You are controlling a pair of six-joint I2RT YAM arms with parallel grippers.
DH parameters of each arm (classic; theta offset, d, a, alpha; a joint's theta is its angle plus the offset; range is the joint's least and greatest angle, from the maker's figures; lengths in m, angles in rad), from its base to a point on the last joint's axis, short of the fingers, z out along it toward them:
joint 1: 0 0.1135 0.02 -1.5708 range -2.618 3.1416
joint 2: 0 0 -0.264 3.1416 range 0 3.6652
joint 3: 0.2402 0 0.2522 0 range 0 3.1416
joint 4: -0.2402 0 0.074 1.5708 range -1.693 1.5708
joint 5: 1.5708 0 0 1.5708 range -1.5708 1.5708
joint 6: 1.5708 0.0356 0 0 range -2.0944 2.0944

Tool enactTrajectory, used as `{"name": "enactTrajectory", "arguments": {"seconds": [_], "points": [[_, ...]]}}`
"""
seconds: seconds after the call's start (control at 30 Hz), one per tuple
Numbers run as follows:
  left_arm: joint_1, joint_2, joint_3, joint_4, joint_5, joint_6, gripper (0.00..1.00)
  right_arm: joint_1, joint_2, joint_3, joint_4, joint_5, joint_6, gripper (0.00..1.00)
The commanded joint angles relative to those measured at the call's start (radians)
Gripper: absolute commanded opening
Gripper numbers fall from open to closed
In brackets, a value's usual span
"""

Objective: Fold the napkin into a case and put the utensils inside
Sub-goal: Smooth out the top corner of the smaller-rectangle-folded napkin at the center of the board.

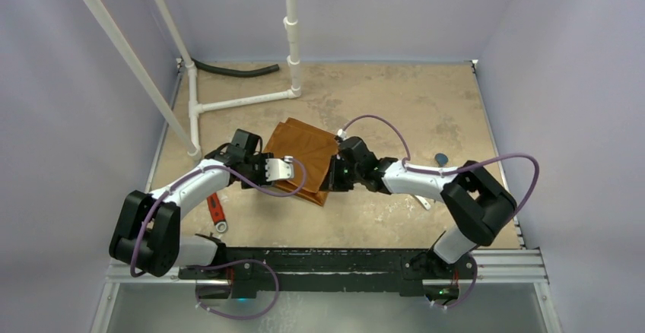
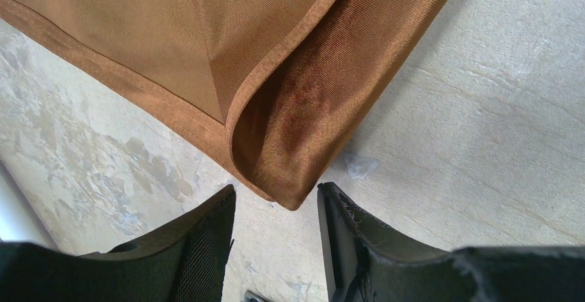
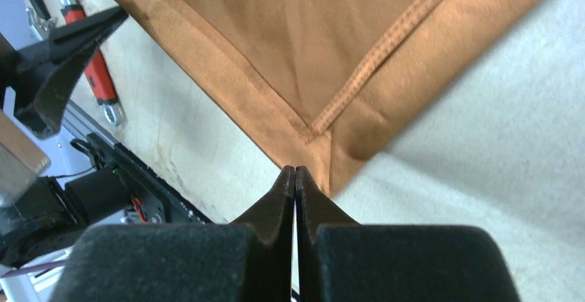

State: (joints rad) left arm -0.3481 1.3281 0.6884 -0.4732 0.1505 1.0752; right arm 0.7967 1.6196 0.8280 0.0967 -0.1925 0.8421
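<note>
The right hand is clenched on the hem of the napkin beside its corner. The left hand is released, with the folded corner just between its fingertips.

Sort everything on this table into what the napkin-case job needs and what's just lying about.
Job:
napkin
white spoon
teal-ended utensil

Lying about:
red-handled wrench
black hose
white pipe frame
</note>
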Motion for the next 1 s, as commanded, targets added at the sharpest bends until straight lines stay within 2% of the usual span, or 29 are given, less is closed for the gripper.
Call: {"name": "enactTrajectory", "arguments": {"seconds": [0.0, 0.1, 0.13, 0.2, 0.3, 0.43, 0.6, 0.97], "points": [[-0.003, -0.023, 0.0, 0.028, -0.003, 0.013, 0.46, 0.0, -0.064, -0.071, -0.023, 0.017, -0.006, 0.0], [-0.003, -0.019, 0.004, 0.03, -0.003, 0.01, 0.45, 0.002, -0.06, -0.077, -0.014, -0.005, -0.01, 0.0], [-0.004, -0.018, 0.006, 0.031, -0.002, 0.009, 0.45, 0.003, -0.06, -0.067, -0.019, -0.001, -0.013, 0.04], [-0.005, -0.015, 0.009, 0.031, -0.002, 0.006, 0.45, 0.009, -0.063, -0.029, -0.038, 0.035, -0.033, 0.23], [-0.006, -0.012, 0.01, 0.031, -0.007, 0.005, 0.45, 0.033, -0.067, 0.064, -0.084, 0.135, -0.141, 0.32], [-0.005, -0.011, 0.01, 0.033, -0.007, -0.001, 0.44, 0.063, -0.048, 0.155, -0.132, 0.293, -0.361, 0.36], [-0.005, -0.011, 0.01, 0.029, -0.002, -0.01, 0.44, 0.08, 0.018, 0.17, -0.101, 0.284, -0.545, 0.39], [-0.005, -0.015, -0.01, 0.029, -0.011, 0.003, 0.44, 0.121, 0.077, 0.123, 0.019, 0.176, -0.59, 0.41]]}}
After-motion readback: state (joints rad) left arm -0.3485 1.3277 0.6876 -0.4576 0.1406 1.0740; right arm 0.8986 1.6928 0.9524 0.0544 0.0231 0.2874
